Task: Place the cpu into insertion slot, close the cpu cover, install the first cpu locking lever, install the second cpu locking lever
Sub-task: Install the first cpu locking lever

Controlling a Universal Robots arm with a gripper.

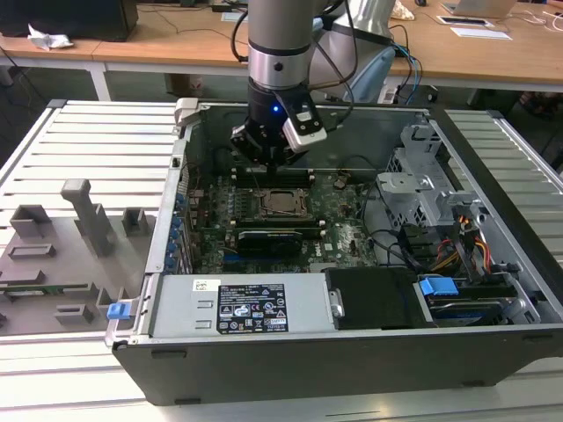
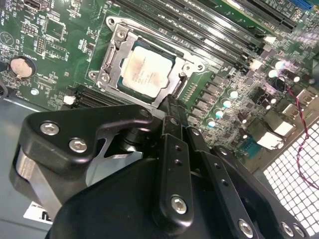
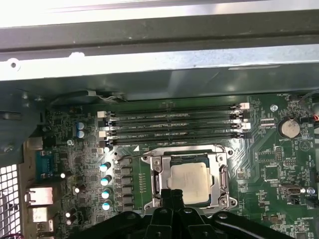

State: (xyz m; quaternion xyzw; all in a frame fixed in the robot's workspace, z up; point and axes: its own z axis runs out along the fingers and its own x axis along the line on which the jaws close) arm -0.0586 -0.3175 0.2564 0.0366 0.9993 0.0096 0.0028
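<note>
Cpu [image 2: 147, 69] framed by lowered cover [image 2: 117, 55] in both wrist views, gripper [image 2: 172, 101] closed on nothing just beside it, exterior view adding arm [image 1: 278, 53] above the open case [image 1: 352, 369]

Wooden desks [image 1: 158, 44] along the far side, carrying loose papers [image 1: 479, 32]. Pale slatted metal worktable [image 1: 97, 141] in front, evenly lit. Grey fixture blocks [image 1: 85, 211] at the exterior view's left.
</note>
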